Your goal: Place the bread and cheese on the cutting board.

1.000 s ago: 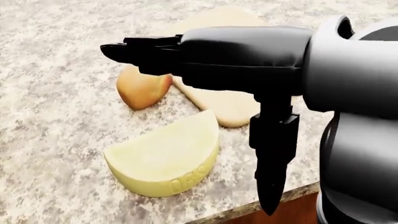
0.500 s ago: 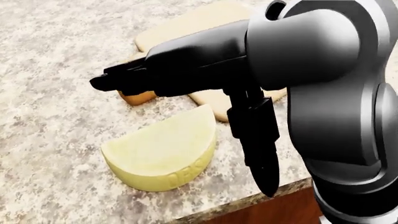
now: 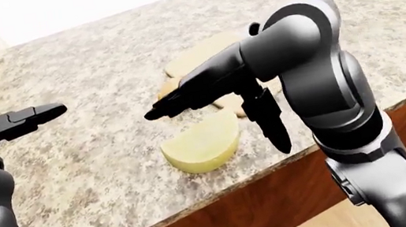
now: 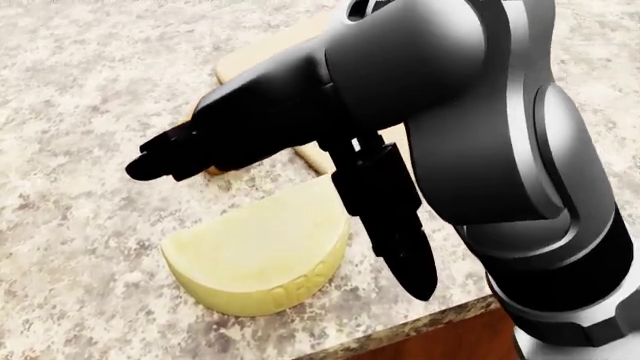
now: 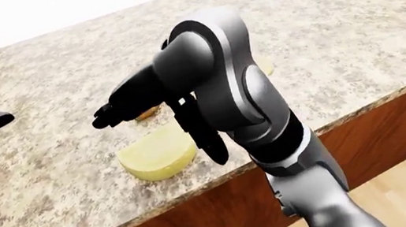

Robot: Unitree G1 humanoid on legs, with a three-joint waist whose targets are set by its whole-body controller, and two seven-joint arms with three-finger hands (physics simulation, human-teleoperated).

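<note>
**Two foods off the board, right hand hanging above them**

Two things wait on the speckled stone table [image 3: 94,134]: a half-round of pale yellow cheese [image 4: 262,255] and a brown piece of bread [image 3: 166,87], mostly hidden under the right arm. The cheese lies near the table's near edge, its straight cut side running toward the upper right in the head view. The tan cutting board [image 4: 262,51] lies just past both, toward the top of that view, its corner close to the cheese.

The right hand [image 4: 270,195] hangs over the bread, fingers spread and holding nothing: two point left, and one finger [image 4: 395,232] points down just right of the cheese. It is plainly the nearer hand. The left hand [image 3: 21,121] is well apart at the left-eye view's left edge, fingers out and empty.

Bare table lies left of the cheese; the wooden drop-off sits close below it, so any push should probably go upward toward the board.
</note>
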